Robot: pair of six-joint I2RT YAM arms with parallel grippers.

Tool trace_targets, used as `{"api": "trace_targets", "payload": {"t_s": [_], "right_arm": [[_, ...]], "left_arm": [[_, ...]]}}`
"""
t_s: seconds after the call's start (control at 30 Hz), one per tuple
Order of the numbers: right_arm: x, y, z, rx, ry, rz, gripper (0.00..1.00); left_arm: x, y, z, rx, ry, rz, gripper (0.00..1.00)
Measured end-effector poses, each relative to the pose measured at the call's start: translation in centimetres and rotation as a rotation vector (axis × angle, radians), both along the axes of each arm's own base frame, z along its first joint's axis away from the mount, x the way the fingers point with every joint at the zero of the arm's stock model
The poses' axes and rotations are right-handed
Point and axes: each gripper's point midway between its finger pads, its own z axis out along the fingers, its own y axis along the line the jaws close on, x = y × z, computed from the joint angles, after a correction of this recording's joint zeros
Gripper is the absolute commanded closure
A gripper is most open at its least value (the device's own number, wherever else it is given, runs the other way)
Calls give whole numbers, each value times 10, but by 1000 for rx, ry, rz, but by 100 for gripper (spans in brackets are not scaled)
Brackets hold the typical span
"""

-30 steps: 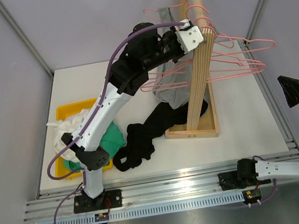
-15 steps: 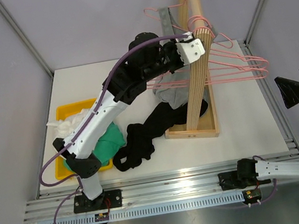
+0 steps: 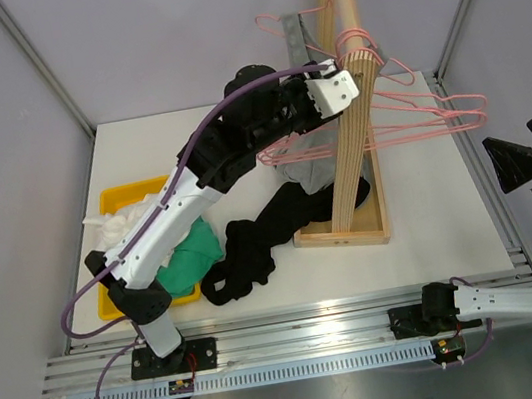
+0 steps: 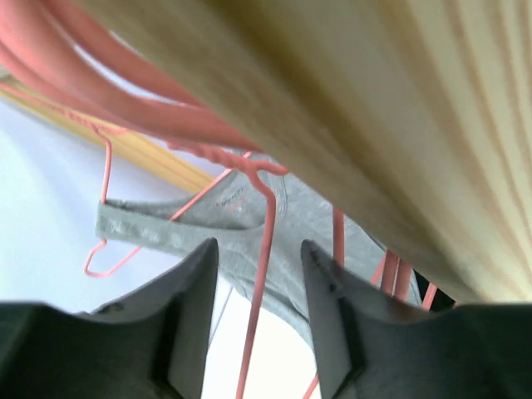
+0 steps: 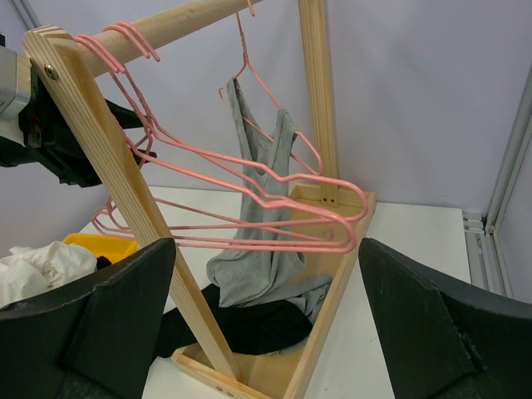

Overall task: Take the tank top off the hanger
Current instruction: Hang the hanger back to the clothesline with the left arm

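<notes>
The grey tank top (image 5: 259, 218) hangs by both straps from a pink hanger (image 5: 249, 79) on the wooden rail, and its lower part is crumpled in the rack's base. From above the tank top (image 3: 304, 169) shows under the rail. My left gripper (image 4: 259, 259) is up by the rail with its jaws parted; a pink hanger wire (image 4: 264, 249) runs between them untouched, grey cloth behind it. In the top view the left gripper (image 3: 320, 103) sits against the rack's slanted post. My right gripper (image 5: 266, 332) is open at the table's right edge (image 3: 521, 162), facing the rack and holding nothing.
Several empty pink hangers (image 3: 415, 117) fan out right of the rail. The wooden rack base (image 3: 344, 234) holds a black garment (image 3: 253, 247) that spills onto the table. A yellow bin (image 3: 122, 196) with white and green clothes stands at the left. Metal frame posts flank the table.
My left gripper was shut on the hanger wire and its jaws have now parted. The left arm pulled back slightly left, and the hangers swung along the rail.
</notes>
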Motion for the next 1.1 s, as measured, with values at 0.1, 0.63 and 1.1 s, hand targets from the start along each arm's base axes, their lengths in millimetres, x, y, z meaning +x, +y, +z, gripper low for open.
{"api": "trace_targets", "payload": {"t_s": [0.1,0.63,1.1], "right_arm": [[1,1,0,-4,2,-2,1],[5,11,-4,-45,15,-20,1],[8,19,-9,-68,20,-28,0]], "left_arm": [[1,4,1,-11,-2,32,41],[23,62,65,-253,-169,318,8],[-22,207,105,-653,-234,651,1]]}}
